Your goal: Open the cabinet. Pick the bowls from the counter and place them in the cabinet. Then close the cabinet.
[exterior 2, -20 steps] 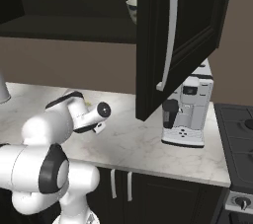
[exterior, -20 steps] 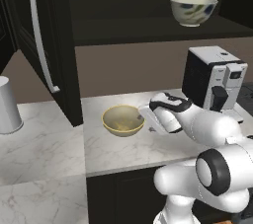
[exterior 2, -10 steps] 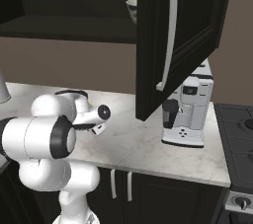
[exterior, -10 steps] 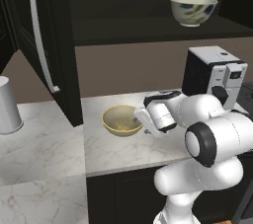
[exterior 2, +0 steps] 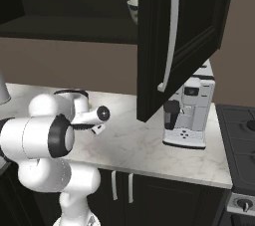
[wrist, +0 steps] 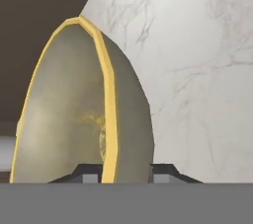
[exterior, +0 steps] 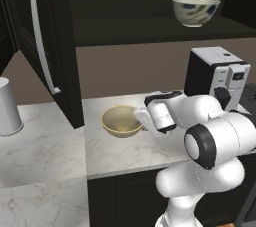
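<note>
- Landmark for you: the coffee machine (exterior: 216,73) at the right end of the counter (exterior: 45,146). Everything below is placed from it.
- Far left of the machine, a grey-white cup (exterior: 8,107) stands upright on the counter, beyond the open cabinet door (exterior: 47,36) with its silver bar handle (exterior: 42,33).
- Left of the machine, the tan-yellow bowl (exterior: 121,120) sits upright on the marble, under the open cabinet (exterior: 150,1).
- Arm pose: your arm is folded low over the counter, elbow bulging toward the camera, with the forearm reaching left from in front of the machine. The wrist lies roughly level, pointing at the bowl.
- Gripper (exterior: 141,121): it sits at the bowl's right rim. In the hand view the two finger tips (wrist: 88,172) straddle the golden rim, one inside the bowl (wrist: 84,114) and one on its outer wall. They look closed down to the wall; you cannot tell whether they press firmly.
- Above and slightly left of the machine, the off-white bowl (exterior: 195,11) with blue-green marks rests upright on the cabinet shelf.
- Right base view: the other open door (exterior 2: 179,31) hangs above and in front of the machine (exterior 2: 188,113).
</note>
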